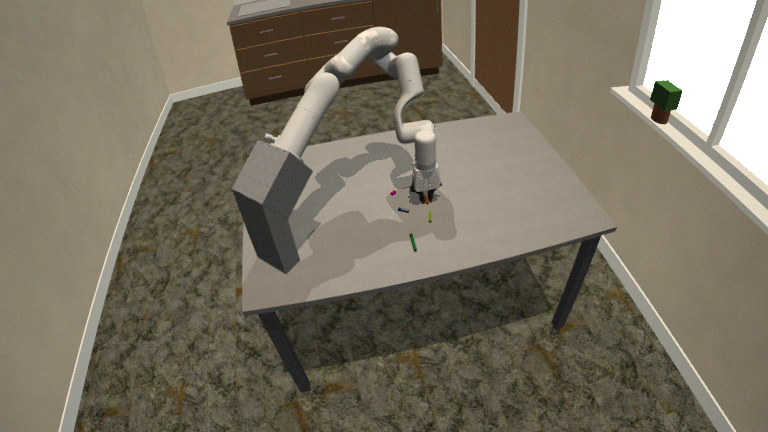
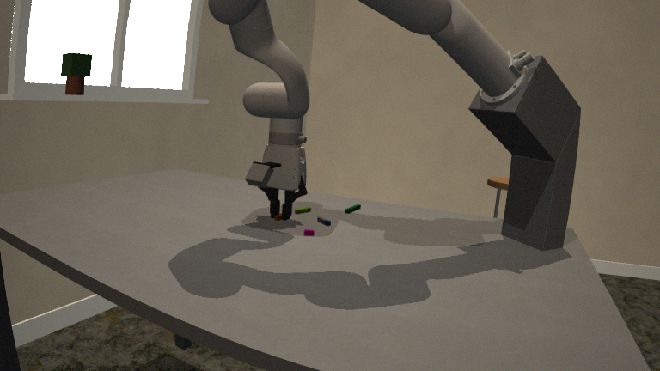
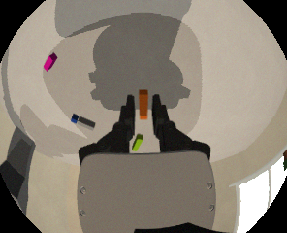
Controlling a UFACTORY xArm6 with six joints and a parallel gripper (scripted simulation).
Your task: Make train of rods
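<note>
My gripper [image 1: 426,197] stands low over the table, fingers pointing down. It is open by a narrow gap, with an orange rod [image 3: 143,104] lying on the table between the fingertips; a small gap shows on each side of the rod. The orange rod also shows in the exterior view [image 2: 278,217]. A blue rod [image 3: 74,116] and a grey rod [image 3: 85,123] [image 1: 403,210] lie end to end to the left. A magenta rod [image 1: 393,193] lies further left. A lime rod [image 1: 429,216] lies just in front of the gripper. The green rod [image 1: 413,242] lies nearer the front edge.
The arm's grey base block [image 1: 271,206] stands at the table's left side. The table's front edge [image 1: 430,283] is some way beyond the green rod. A potted plant [image 1: 663,100] sits on the window sill at the right.
</note>
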